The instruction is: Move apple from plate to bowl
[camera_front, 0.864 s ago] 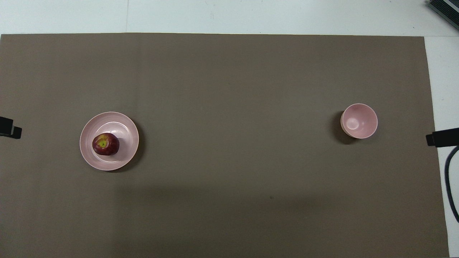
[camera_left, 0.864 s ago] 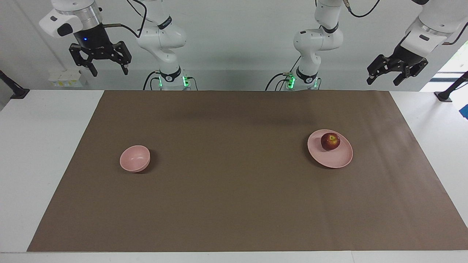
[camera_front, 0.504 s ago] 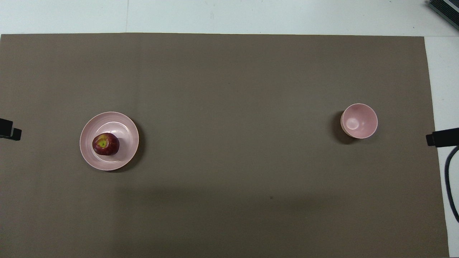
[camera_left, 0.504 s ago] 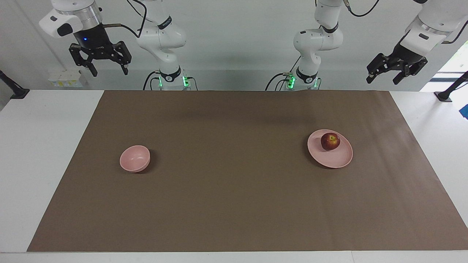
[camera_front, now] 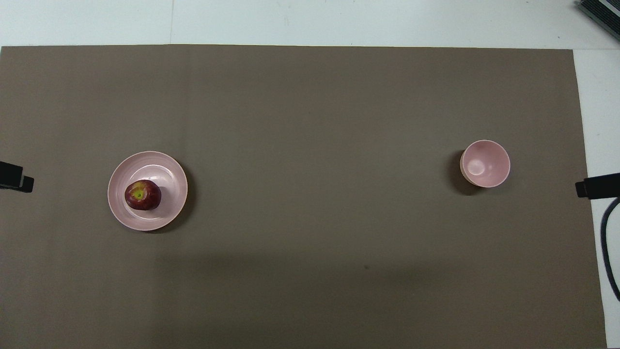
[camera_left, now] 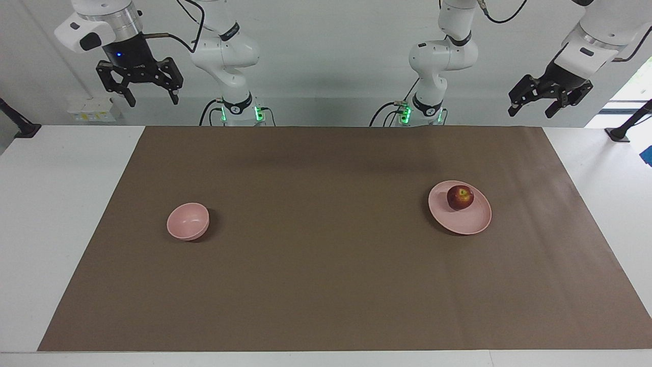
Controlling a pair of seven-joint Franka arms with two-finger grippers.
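Note:
A dark red apple [camera_left: 460, 197] [camera_front: 142, 195] with a yellowish stem patch sits on the pale pink plate [camera_left: 468, 220] [camera_front: 162, 170], toward the left arm's end of the table. The small pale pink bowl [camera_left: 188, 221] [camera_front: 485, 164] stands empty toward the right arm's end. My left gripper [camera_left: 530, 109] hangs open, high in the air at its end of the table, well away from the plate. My right gripper [camera_left: 152, 98] hangs open, high up at its own end, holding nothing. In the overhead view only a fingertip [camera_front: 16, 177] of the left gripper and a fingertip [camera_front: 596, 186] of the right one show at the edges.
A brown mat [camera_left: 326, 285] covers most of the white table [camera_left: 51, 204]. The two arm bases [camera_left: 237, 109] [camera_left: 425, 109] stand at the mat's edge nearest the robots. A black cable [camera_front: 608, 252] hangs at the right arm's end.
The left gripper has drifted slightly inward over its end of the table. The right gripper, apple, plate and bowl have stayed where they were.

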